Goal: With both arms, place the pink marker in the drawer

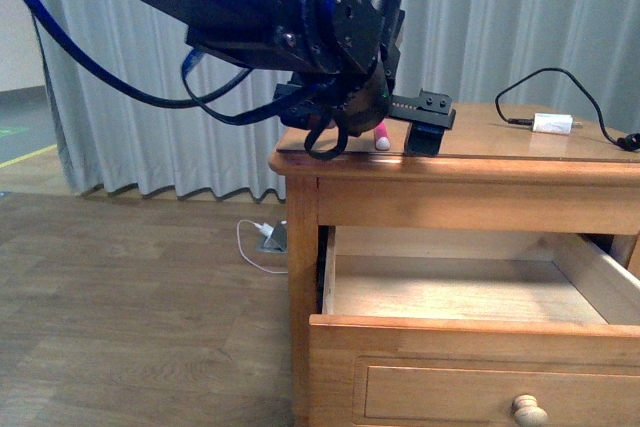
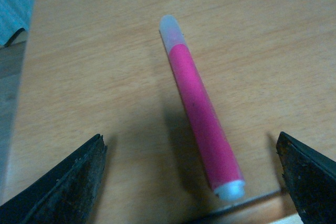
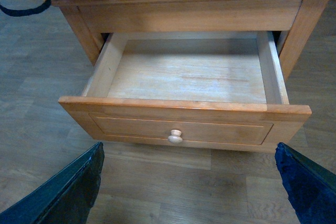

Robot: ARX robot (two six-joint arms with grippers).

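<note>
two grippers, both wide open, nothing in them. the pink marker lies flat on the cabinet top, in the upper middle of the front view, close to the top's left front corner. the left gripper hangs right over it, one finger on each side, and neither finger touches it. the drawer is pulled out, and i see nothing in it. it fills the lower right of the front view. the right gripper faces the drawer from out front, a bit away from the knob. a white adapter with a black cable sits far off at the upper right, out of the way.

i think the step now is picking up the marker. to do it well, the left gripper should go down until its fingers almost reach the wood. then it should close slowly on the pink middle, not the white end. the marker is round and may roll, so a slow squeeze is best. it lies a bit slanted between the fingers, so a small turn of the wrist could help. then lift straight up.
</note>
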